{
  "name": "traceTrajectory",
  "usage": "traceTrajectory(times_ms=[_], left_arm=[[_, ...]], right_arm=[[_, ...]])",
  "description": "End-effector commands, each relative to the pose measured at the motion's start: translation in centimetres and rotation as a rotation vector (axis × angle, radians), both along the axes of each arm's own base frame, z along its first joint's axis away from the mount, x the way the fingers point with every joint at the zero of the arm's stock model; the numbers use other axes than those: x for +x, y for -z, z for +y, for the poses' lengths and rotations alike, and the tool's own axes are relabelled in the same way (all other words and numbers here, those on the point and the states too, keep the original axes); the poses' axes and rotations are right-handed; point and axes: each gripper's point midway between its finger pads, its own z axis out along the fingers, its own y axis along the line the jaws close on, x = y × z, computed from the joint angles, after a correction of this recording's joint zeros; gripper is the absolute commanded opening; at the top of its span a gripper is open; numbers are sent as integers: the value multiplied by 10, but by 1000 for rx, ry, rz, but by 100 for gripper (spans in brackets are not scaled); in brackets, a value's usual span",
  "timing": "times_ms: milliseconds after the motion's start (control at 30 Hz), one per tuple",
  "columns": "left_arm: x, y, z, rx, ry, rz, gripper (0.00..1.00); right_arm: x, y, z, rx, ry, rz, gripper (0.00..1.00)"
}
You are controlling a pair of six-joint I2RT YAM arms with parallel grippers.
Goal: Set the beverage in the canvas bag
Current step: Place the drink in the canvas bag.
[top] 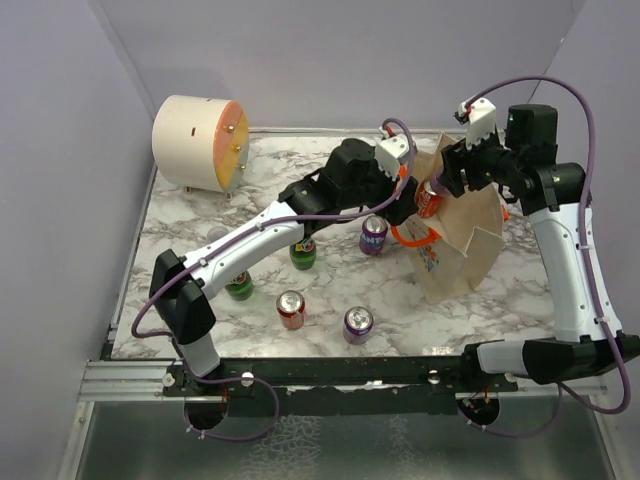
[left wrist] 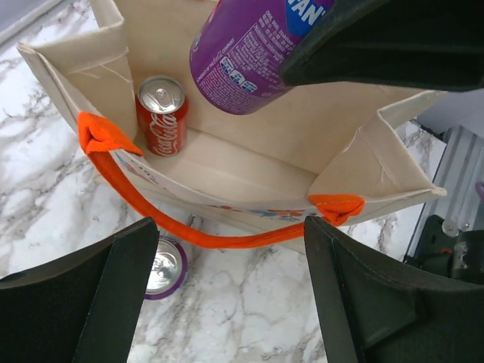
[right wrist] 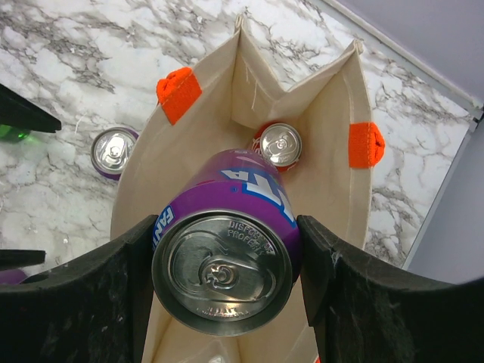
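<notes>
Right gripper [right wrist: 227, 299] clamped on purple aluminium soda can [right wrist: 223, 249], held over open mouth of beige canvas bag [right wrist: 318, 106]; release not yet done. Red cola can [left wrist: 162, 113] already inside bag. Left gripper [left wrist: 231, 257] empty, jaws apart, above bag's orange handle [left wrist: 227, 238].

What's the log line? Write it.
right gripper: holds purple drink can over beige canvas bag | left gripper: open | red cola can: inside bag

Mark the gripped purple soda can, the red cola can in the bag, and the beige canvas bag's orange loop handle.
purple soda can [right wrist: 221, 272]: right wrist view, silver lid.
red cola can [left wrist: 163, 133]: left wrist view, red side.
orange loop handle [left wrist: 227, 240]: left wrist view, mid-strap.
</notes>
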Motion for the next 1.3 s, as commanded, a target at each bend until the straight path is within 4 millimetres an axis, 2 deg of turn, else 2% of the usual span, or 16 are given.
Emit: traceTrajectory(times_ms=[0, 100, 233, 400, 700, 867, 1033, 1267], left_arm=[[2, 10, -9, -42, -142, 133, 79], [4, 14, -20, -50, -150, 151, 79], [14, 25, -26, -47, -185, 157, 78], [15, 34, -38, -67, -165, 186, 76], [15, 34, -49, -93, -138, 207, 75], [11, 41, -50, -79, -107, 201, 66], [2, 57, -46, -35, -58, 192, 60], [-2, 72, -42, 10, -22, 170, 51]], right_arm=[[-2, -31, -8, 16, 35, -127, 27], [-6, -27, -11, 16, 44, -118, 27], [-9, -8, -17, 2, 53, -84, 27], [-11, 10, -24, -17, 81, -45, 26], [-23, 30, -23, -1, 75, 9, 26], [-30, 41, -20, 24, 64, 45, 26], [-23, 41, -23, 14, 77, 40, 26], [-6, 53, -20, -15, 28, 32, 26]])
